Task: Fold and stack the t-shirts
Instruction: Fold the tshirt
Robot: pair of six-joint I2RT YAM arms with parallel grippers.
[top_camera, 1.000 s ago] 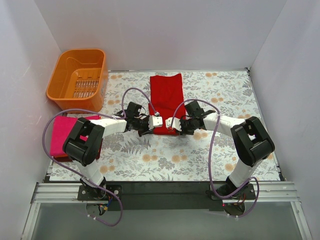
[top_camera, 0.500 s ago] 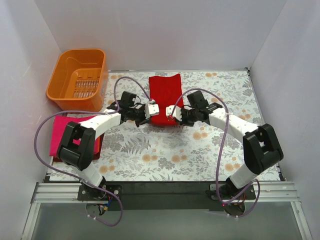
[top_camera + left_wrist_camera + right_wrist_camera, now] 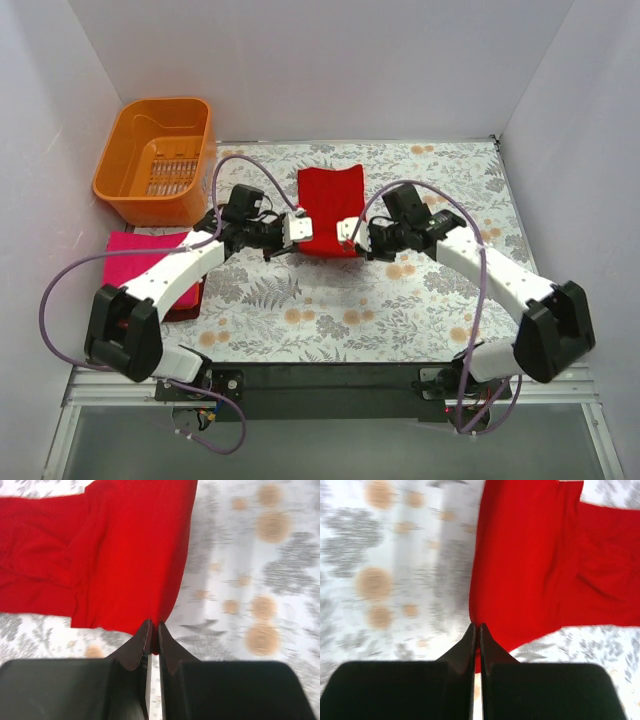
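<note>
The bright red t-shirt (image 3: 330, 205) lies in the far middle of the table, folded into a narrow strip that runs away from the arms. Its far end sits flat, with a shallow dip in that edge. Both near corners are pinched.

The left gripper (image 3: 292, 229) has the near left corner. In the left wrist view its two dark fingers (image 3: 140, 645) are pressed together with a sliver of the red t-shirt (image 3: 125, 555) caught between the tips. The right gripper (image 3: 347, 232) does the same at the near right corner: in its own camera the fingers (image 3: 490, 647) meet on the hem and the red cloth (image 3: 535, 570) spreads out beyond them. The two grippers face each other across the shirt's near edge, close but not touching.

Over at the left edge of the table a magenta-pink t-shirt (image 3: 135, 262) lies folded, partly behind the left arm. A dark red strip (image 3: 187, 303) shows along its near right side. It looks like another folded shirt underneath, though from here I can't be certain.

All of this rests on the grey-and-orange floral cloth (image 3: 330, 310) that covers the table. The orange slotted basket (image 3: 135, 130) stands at the far left corner, just beyond the pink shirt and well apart from the red one.
</note>
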